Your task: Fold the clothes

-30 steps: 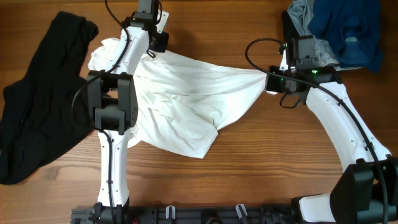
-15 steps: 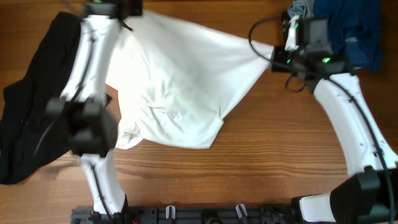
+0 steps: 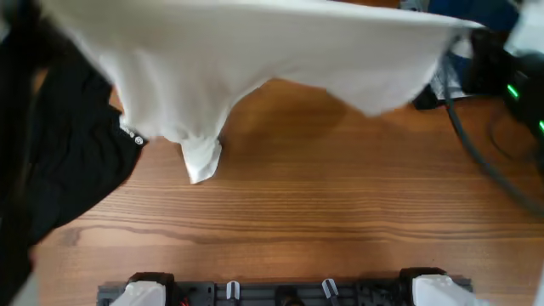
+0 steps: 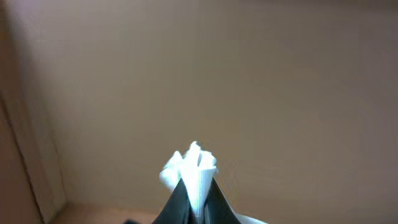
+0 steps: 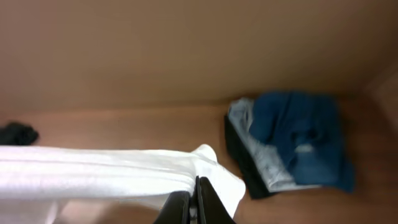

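Note:
The white T-shirt hangs stretched high above the table, close under the overhead camera, with one corner drooping lowest. My left gripper is shut on a bunched tip of the shirt, pointing at a bare wall. My right gripper is shut on the shirt's other edge, which stretches away to the left. The black garment with a small white logo lies limp at the table's left. My right gripper shows at the top right of the overhead view; the left one is out of view.
A pile of blue, grey and black clothes lies at the table's far right, by the right arm. Bare wooden table shows under the raised shirt.
Both grippers have lifted the shirt off the table and pulled it wide apart. It now hangs taut in the air near the overhead camera.

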